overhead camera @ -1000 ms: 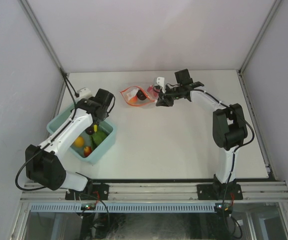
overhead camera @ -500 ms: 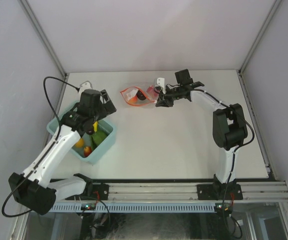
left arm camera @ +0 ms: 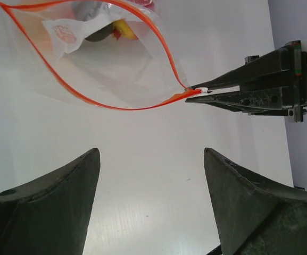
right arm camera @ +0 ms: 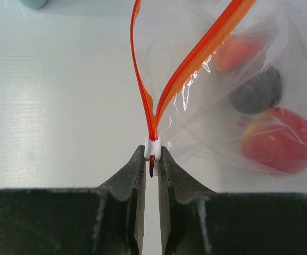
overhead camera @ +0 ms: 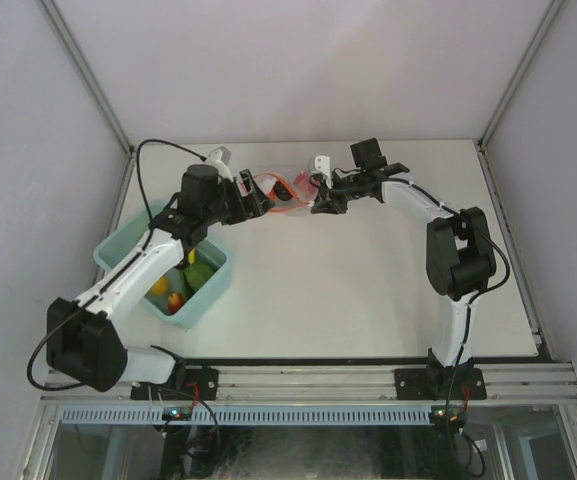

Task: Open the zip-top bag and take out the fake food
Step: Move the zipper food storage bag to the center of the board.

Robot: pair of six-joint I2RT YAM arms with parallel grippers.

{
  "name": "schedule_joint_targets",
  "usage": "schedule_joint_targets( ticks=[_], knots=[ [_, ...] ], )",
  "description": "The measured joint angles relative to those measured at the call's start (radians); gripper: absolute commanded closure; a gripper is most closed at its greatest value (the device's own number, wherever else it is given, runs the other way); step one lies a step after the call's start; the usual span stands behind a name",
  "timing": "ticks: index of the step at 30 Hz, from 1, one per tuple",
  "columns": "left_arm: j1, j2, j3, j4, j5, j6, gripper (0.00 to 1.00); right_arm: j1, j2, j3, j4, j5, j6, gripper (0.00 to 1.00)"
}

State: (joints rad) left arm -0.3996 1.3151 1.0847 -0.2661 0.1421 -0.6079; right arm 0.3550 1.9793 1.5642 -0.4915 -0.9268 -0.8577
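The zip-top bag point(overhead camera: 280, 189) lies at the back middle of the table, its red-orange zip strip spread into an open mouth. My right gripper point(right arm camera: 151, 154) is shut on the bag's white slider point(right arm camera: 152, 150) at the right end of the strip. Inside the bag I see fake food: a red-orange fruit point(right arm camera: 279, 144), a dark piece point(right arm camera: 259, 94) and a yellow bit point(left arm camera: 124, 30). My left gripper point(left arm camera: 150, 155) is open and empty. It hovers just short of the bag's mouth point(left arm camera: 116, 74), facing the right gripper's fingers point(left arm camera: 233, 98).
A light blue bin point(overhead camera: 215, 283) sits at the left under my left arm, holding a green piece point(overhead camera: 199, 276) and an orange-red fruit point(overhead camera: 175, 298). White walls close in the table at the back and sides.
My left arm has swung from above the bin up and right to the bag's open mouth, and its jaws have narrowed slightly. The right gripper and the bag have stayed put.
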Motion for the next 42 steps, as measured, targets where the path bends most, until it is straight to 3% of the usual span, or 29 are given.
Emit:
schedule_joint_targets(
  ticks=[4,11,20,30,37,42],
  knots=[
    [0.0,0.077,0.013,0.034,0.05,-0.001,0.27,0.0,0.0,0.0,0.0,-0.003,0.0,1.0],
    [0.0,0.137,0.02,0.072,0.063,-0.001,0.28,0.0,0.0,0.0,0.0,-0.004,0.0,1.0],
    [0.014,0.124,0.006,0.179,0.071,-0.002,0.29,0.0,-0.001,0.0,0.0,-0.023,-0.001,1.0],
    [0.048,-0.002,-0.045,0.276,0.082,0.018,0.3,0.0,-0.005,0.0,-0.003,-0.058,-0.023,1.0],
    [0.048,-0.03,-0.064,0.288,0.103,0.026,0.48,0.0,-0.009,0.0,-0.027,-0.081,-0.047,1.0],
    [0.048,0.004,-0.078,0.267,0.11,0.025,0.54,0.0,-0.016,0.0,-0.059,-0.112,-0.08,1.0]
  ],
)
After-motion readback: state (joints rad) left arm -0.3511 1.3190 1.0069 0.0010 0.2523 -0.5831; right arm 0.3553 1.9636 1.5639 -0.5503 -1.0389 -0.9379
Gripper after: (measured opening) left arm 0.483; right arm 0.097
